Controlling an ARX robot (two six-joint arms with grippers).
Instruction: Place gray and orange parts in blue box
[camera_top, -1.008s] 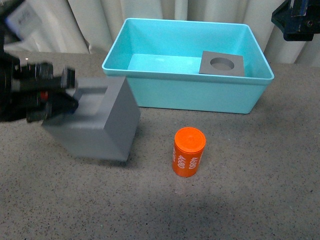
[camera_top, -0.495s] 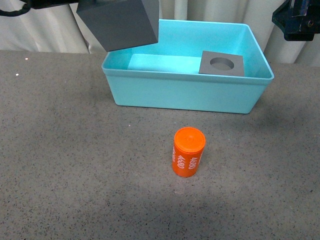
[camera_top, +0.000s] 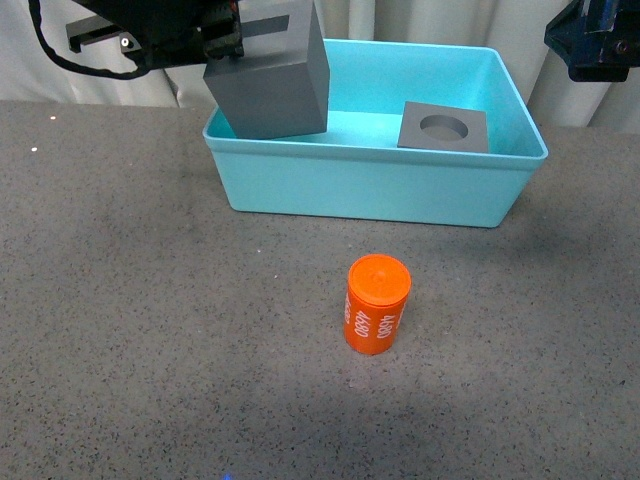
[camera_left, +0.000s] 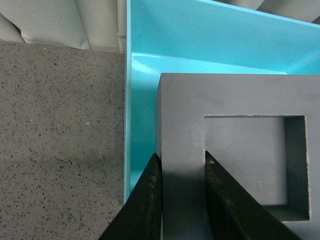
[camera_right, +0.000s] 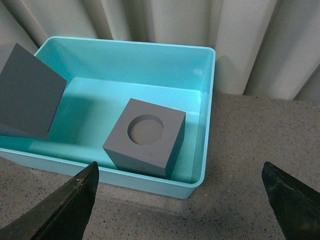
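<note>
My left gripper (camera_top: 215, 35) is shut on the gray cube with the square recess (camera_top: 268, 78) and holds it over the left end of the blue box (camera_top: 375, 190). In the left wrist view the fingers (camera_left: 150, 205) pinch the cube's wall (camera_left: 180, 150) beside its recess. The gray cube with the round recess (camera_top: 444, 127) lies inside the box at its right end, also in the right wrist view (camera_right: 146, 137). The orange cylinder printed "4680" (camera_top: 377, 303) stands upright on the table in front of the box. My right gripper (camera_right: 180, 200) is open, high at the right, near the box's right end.
The speckled gray table (camera_top: 150, 330) stretches around the box and cylinder. Pale curtains (camera_top: 180, 60) hang behind the box. The right arm (camera_top: 595, 40) shows at the top right corner of the front view.
The left gripper lifted the square-recess cube off the table at the left and carried it up and right, and it has now come down over the box's left end. The right arm has not moved.
</note>
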